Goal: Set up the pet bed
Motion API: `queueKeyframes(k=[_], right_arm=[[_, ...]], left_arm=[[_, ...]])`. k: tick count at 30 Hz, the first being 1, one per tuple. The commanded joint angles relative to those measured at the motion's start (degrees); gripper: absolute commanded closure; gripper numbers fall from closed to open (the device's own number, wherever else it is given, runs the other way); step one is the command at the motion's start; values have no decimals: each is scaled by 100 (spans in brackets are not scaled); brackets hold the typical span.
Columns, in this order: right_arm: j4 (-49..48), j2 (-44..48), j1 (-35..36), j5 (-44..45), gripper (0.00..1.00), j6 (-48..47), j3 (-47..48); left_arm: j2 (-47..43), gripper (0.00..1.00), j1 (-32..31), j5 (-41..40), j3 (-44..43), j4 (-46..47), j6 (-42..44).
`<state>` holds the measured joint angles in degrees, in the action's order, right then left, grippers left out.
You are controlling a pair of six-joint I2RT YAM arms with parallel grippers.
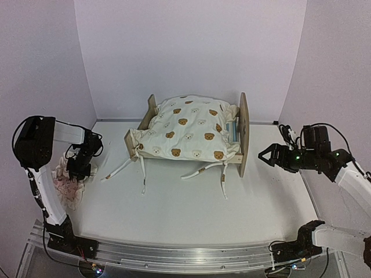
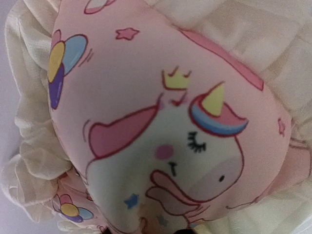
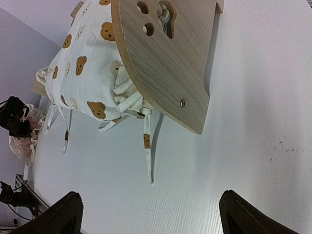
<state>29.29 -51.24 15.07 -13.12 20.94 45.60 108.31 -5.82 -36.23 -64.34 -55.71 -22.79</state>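
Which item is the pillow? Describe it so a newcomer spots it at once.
Start at the wooden pet bed, then look far left along the table, by the left gripper. The pillow lies there: small, pink with a cream ruffle and unicorn print, unlike the bear-print quilt on the bed.

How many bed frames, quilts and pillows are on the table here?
Pet bed frame: 1
Bear-print quilt: 1
Ruffled pink pillow: 1
Total: 3

Open table point(image 1: 261, 197) separates right end effector point(image 1: 264, 156) from the headboard point(image 1: 243, 133) (quilt ties point(image 1: 222, 182) trail nearby).
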Motion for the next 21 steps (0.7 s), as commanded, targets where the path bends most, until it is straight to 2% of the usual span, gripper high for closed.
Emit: queueKeyframes(k=[1, 2, 7, 11, 16, 21], right_arm=[[6, 32, -22, -25, 2, -111, -42], [6, 46, -22, -19, 2, -116, -43], [6, 85, -22, -12, 2, -117, -51], [6, 72, -22, -100, 2, -89, -43], [-13, 49, -22, -494, 2, 3, 5], [-604, -51, -22, -1555, 2, 357, -21]], left_arm=[[-101, 97, 47, 186, -229, -140, -10], [-163, 100, 23, 304, -255, -153, -4], [-788, 100, -470, 1153, -417, -123, 50], [-1525, 100, -837, 2167, -601, 28, 17], [-2604, 100, -926, 4184, -555, 744, 26], [-3444, 100, -993, 6266, -313, 1751, -145]])
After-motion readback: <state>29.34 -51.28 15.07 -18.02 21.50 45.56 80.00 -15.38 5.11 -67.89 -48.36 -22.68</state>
